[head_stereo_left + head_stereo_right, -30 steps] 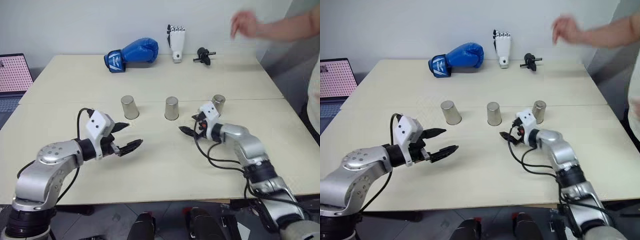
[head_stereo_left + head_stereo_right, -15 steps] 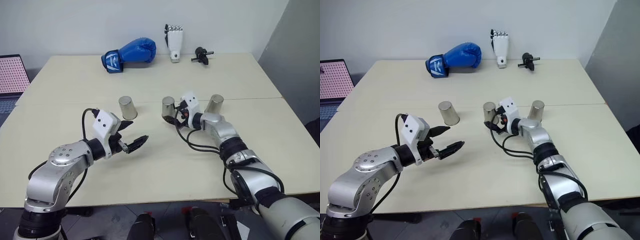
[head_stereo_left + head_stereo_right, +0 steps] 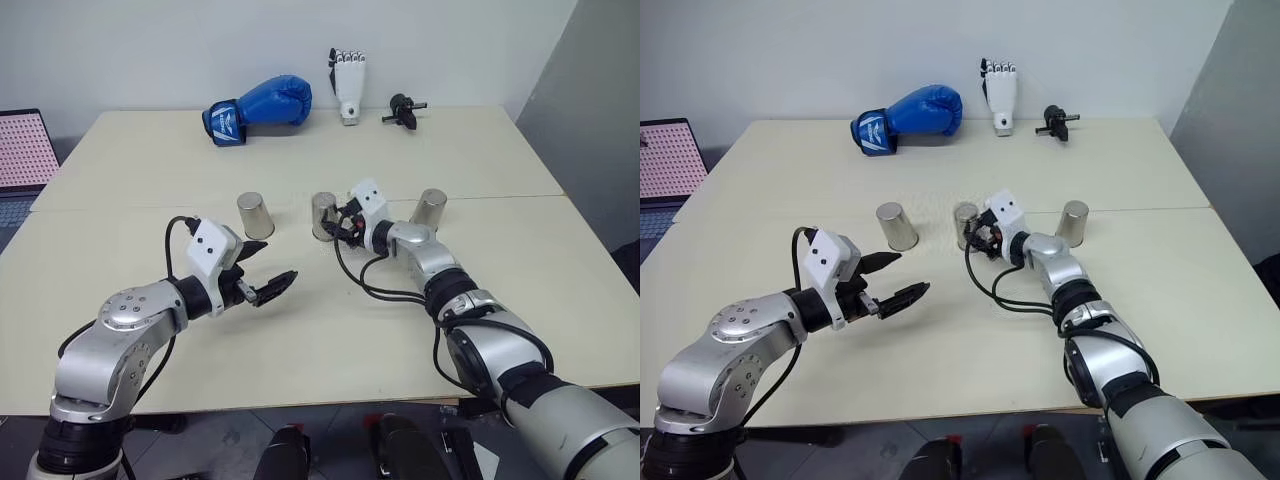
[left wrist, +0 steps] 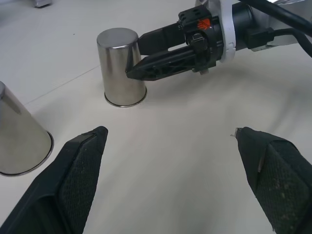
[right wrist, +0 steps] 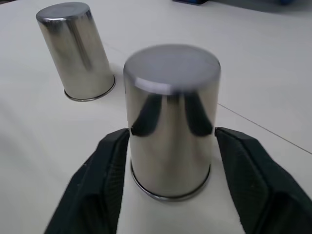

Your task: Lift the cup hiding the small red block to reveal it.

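Three silvery metal cups: left (image 3: pixel 252 215), middle (image 3: pixel 323 216), right (image 3: pixel 431 209). At frame top, one blue boxing glove (image 3: pixel 260 108), one white robotic hand (image 3: pixel 349 85), one small black gadget (image 3: pixel 402 111). One laptop (image 3: pixel 25 160) at left edge.

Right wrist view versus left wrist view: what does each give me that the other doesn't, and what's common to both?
Right wrist view alone: the middle cup head-on, standing upside down on the table, with a black finger at each flank; actual contact is not clear.

Left wrist view alone: the right gripper from the side, its near finger lying across that cup, plus the left gripper, open over bare table.

Both: the middle cup, the cup beside it on the robot's left, and the table. No small red block shows.
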You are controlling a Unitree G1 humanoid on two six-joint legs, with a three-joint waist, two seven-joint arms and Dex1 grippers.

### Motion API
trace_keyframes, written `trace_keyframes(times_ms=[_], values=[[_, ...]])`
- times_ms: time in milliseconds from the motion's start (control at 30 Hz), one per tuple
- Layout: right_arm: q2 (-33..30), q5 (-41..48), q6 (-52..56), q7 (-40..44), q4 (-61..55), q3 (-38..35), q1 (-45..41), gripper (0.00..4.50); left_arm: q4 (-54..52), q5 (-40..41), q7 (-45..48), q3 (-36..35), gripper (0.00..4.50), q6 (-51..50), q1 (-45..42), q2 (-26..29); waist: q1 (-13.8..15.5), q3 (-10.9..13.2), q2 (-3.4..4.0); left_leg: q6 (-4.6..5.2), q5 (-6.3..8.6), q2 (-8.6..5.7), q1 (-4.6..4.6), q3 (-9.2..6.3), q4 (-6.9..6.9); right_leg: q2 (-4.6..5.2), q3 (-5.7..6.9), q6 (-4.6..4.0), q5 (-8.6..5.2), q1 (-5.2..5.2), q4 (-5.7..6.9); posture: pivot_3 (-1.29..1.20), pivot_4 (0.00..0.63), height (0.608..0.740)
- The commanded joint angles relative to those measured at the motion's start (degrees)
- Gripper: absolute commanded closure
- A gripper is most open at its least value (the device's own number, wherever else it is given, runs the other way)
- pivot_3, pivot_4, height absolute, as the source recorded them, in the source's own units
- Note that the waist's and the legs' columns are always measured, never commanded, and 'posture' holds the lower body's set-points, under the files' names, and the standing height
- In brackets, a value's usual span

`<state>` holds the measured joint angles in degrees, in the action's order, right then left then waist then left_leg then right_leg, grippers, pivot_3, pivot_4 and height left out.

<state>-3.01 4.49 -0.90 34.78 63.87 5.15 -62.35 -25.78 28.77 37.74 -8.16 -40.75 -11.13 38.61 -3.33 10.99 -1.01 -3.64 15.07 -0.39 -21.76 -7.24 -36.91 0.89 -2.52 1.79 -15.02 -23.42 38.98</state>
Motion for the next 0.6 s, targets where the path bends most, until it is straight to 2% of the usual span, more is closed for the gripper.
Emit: trace_keyframes(times_ms=[33, 133, 267, 467, 567, 600], values=[[0.85, 0.23, -1.84, -0.67, -1.03, -1.90, -2.44, 2.64, 0.00, -0.62, 0.27, -0.07, 0.00, 1.43, -1.20, 0.69, -0.02, 0.00, 0.00, 0.00, 0.00, 0.00, 0.00, 0.00, 0.00, 0.00, 0.00, 0.00, 0.00, 0.00, 0.00, 0.00, 0.150, 0.740], [0.94, 0.91, -1.24, 0.01, -2.15, -3.02, -2.59, 3.29, -0.03, -0.89, 0.34, -0.03, 0.00, 1.48, -1.17, 0.64, -0.07, 0.00, 0.00, 0.00, 0.00, 0.00, 0.00, 0.00, 0.00, -0.01, 0.00, 0.00, 0.00, 0.00, 0.00, 0.00, 0.150, 0.740], [0.34, 0.82, -0.14, 1.34, -3.50, -3.44, -2.48, 4.44, 0.29, -1.40, 0.64, -0.23, 0.00, 1.73, -1.00, 0.72, -0.07, 0.00, 0.00, 0.00, 0.00, 0.00, -0.01, -0.01, 0.00, 0.00, -0.01, 0.00, 0.00, 0.00, 0.00, 0.00, 0.150, 0.740], [-0.90, -0.88, 0.49, 2.28, -3.89, -2.48, -1.57, 4.48, 0.78, -2.00, 0.64, -0.37, 0.00, 2.21, -1.09, 0.87, -0.07, 0.00, 0.00, 0.00, 0.00, -0.01, -0.01, -0.01, 0.00, 0.00, 0.00, 0.00, 0.00, 0.00, 0.00, 0.00, 0.150, 0.740], [-0.99, -1.05, 1.83, 4.60, -4.52, -2.00, -1.06, 4.00, 0.83, -2.18, 0.62, -0.37, 0.00, 2.36, -1.13, 0.85, -0.09, 0.00, 0.00, 0.00, 0.00, 0.00, -0.01, -0.01, 0.01, -0.01, 0.00, 0.00, 0.00, -0.01, 0.00, 0.00, 0.150, 0.740], [-0.95, -1.12, 2.06, 5.05, -4.78, -1.90, -0.84, 3.71, 0.83, -2.22, 0.61, -0.38, 0.00, 2.37, -1.14, 0.84, -0.10, 0.00, 0.00, 0.00, 0.00, 0.01, 0.00, -0.01, 0.01, -0.01, -0.01, 0.00, 0.00, -0.01, 0.00, 0.00, 0.150, 0.740]])
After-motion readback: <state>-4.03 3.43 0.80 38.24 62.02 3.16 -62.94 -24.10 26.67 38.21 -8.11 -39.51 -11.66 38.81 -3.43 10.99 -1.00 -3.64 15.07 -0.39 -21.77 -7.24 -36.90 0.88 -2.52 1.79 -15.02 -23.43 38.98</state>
